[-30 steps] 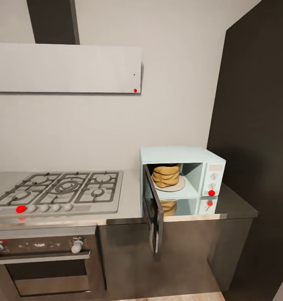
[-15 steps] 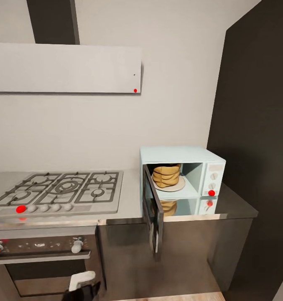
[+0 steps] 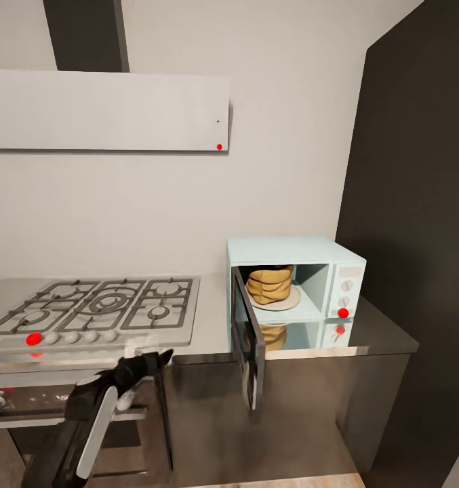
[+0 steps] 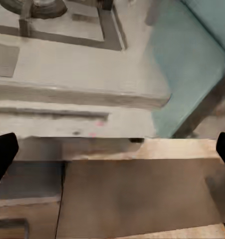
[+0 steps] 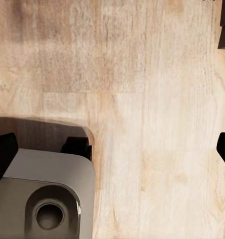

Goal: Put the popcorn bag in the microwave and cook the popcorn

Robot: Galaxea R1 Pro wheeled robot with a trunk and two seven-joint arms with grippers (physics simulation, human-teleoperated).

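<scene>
The left fingers [image 4: 2,154] sit far apart with nothing between them, dark tips at opposite edges of the left wrist view, which looks over the counter [image 4: 82,79] edge toward the hob [image 4: 57,22] and the pale blue of the microwave [image 4: 192,64]. In the head view the left gripper [image 3: 151,360] hangs just in front of the counter edge, below the hob and well left of the open door [image 3: 251,352]. The right fingers [image 5: 3,154] are also spread and empty, pointing down at the wooden floor [image 5: 142,99] beside the robot's grey base [image 5: 42,199]. The bag [image 3: 270,285] stands upright on the round plate [image 3: 289,301] inside the microwave, so loading looks finished and the step in hand is shutting the door. The door stands out toward the robot, hinged on its left. I judge the left arm should travel right, get outside the door panel and push it flush, keeping clear of the bag; then the knob [image 3: 344,301] needs turning to start heating.
</scene>
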